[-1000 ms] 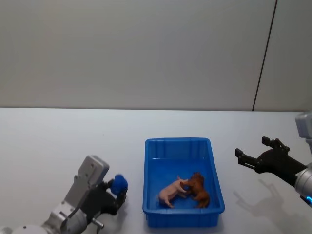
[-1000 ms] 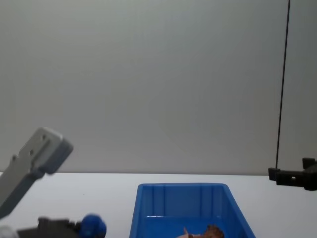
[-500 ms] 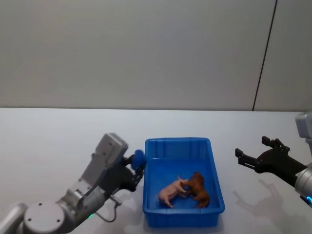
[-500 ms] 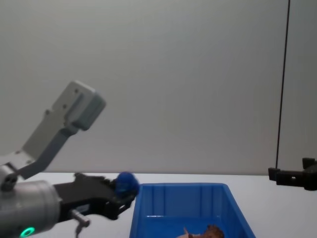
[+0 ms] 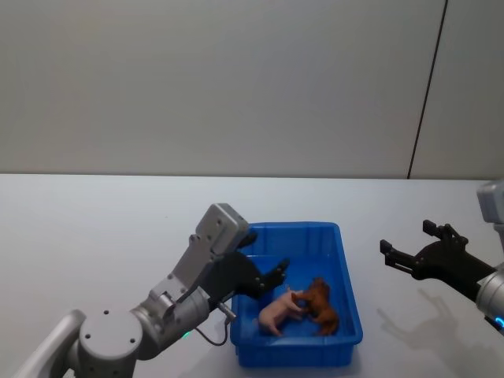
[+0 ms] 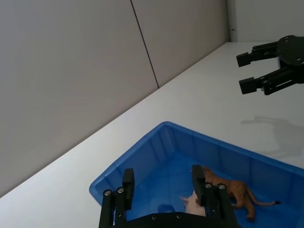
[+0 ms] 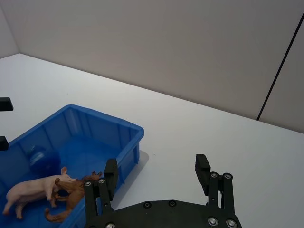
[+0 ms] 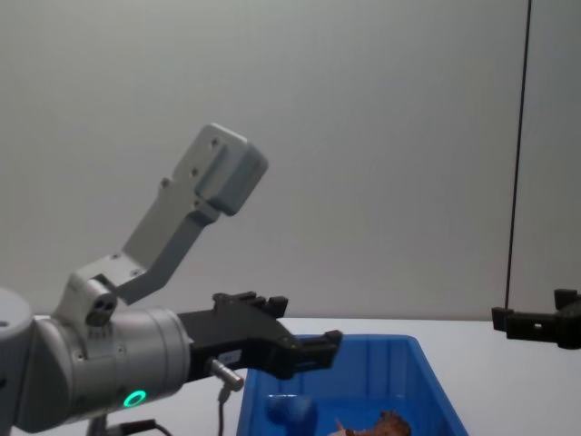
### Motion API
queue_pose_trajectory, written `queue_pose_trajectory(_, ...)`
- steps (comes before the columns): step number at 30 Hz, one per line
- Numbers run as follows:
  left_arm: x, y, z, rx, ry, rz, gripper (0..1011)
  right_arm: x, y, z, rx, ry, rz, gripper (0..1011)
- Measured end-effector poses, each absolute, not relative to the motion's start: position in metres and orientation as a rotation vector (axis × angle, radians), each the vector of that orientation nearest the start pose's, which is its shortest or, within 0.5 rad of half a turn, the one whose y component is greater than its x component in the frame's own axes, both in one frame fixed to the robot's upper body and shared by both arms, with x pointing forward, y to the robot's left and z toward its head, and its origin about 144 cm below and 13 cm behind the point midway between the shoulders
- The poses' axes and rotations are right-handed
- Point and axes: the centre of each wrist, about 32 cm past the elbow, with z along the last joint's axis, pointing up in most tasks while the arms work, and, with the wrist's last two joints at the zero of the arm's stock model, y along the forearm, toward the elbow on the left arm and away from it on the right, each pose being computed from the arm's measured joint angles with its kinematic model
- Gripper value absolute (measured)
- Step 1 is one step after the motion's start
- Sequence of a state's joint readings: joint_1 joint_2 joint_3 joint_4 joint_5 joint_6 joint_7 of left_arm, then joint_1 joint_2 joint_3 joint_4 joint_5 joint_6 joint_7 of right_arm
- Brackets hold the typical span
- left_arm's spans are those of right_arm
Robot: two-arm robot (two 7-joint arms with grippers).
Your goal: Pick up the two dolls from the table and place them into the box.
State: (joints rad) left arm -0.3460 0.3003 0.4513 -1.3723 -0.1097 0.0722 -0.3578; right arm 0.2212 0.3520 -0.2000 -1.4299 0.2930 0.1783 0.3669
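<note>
Head view: the left claw [image 5: 272, 277] is reaching over the near-left rim of the bright blue ribbed plastic box [image 5: 346, 268], fingers apart and empty. The pale pink pig doll [image 5: 277, 312] and the reddish-brown doll [image 5: 320, 305] are lying touching on the box floor. The right claw [image 5: 403, 253] is hovering spread above the white tabletop [image 5: 94, 228], well clear.

Left wrist view: a small blue ball [image 6: 164, 208] is sitting on the floor beneath the parted fingers.

Chest view: the ball is lying low inside, suggesting a finished drop.
</note>
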Motion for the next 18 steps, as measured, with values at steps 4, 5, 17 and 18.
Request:
queue_pose_trajectory(4,0.5350,0.1964,1.1755,0.257,-0.175,0.843,852,0.5163,-0.2855,1.1727,-0.178,0.073,-1.073,1001)
queue_pose_trajectory(5,0.5351,0.1959,1.1757,0.256,-0.176,0.841,870,0.5163,-0.2855,1.1727,-0.178,0.073,-1.073,1001)
queue_pose_trajectory(17,0.5305,0.1942,1.1801,0.233,-0.195,0.824,1001,0.5163,-0.2855,1.1727,-0.178,0.073,-1.073,1001)
queue_pose_trajectory(18,0.5301,0.1941,1.1806,0.231,-0.196,0.823,1001,0.5163,-0.2855,1.1727,-0.178,0.074,-1.073,1001)
